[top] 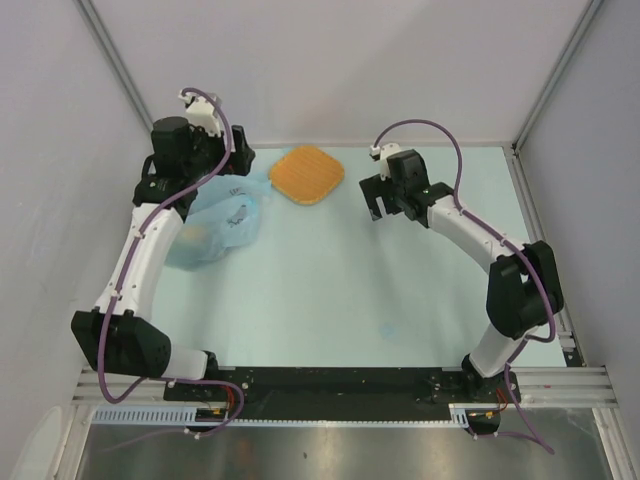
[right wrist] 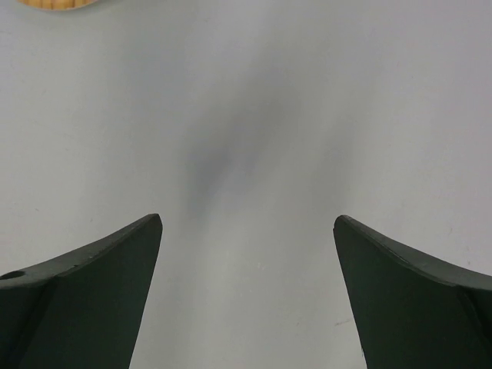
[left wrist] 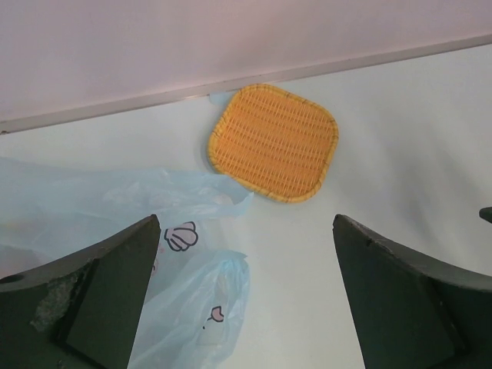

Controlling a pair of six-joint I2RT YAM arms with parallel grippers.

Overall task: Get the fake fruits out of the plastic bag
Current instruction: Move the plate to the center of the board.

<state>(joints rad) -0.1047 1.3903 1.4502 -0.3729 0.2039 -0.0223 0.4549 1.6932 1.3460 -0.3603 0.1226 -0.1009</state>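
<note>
Top view: the left arm's wrist covers the far corner of the plastic bag [top: 222, 225]. The left tool [top: 232, 155] is mostly lost under its own black housing, so its spread cannot be judged here. The bag lies crumpled on the surface [top: 330, 290] just below that tool. A yellow-orange blur inside it, the fake fruits [top: 192, 236], is too vague to name singly. The right tool [top: 385, 205] hangs released, well apart from the bag, with the woven orange tray [top: 306, 174] between the two tools.

Left wrist view: both fingers [left wrist: 100, 307] are cut off by the frame; they stand wide apart and grip nothing. Bag film lies under and beside the left finger and bears a dark shell-shaped print [left wrist: 181, 236] — no letters legible. The tray sits ahead of the tips, just beside the bag's edge.

Right wrist view: the right tool's fingers are spread wide and empty over bare surface — only a sliver of tray shows, cut off at the top left.
</note>
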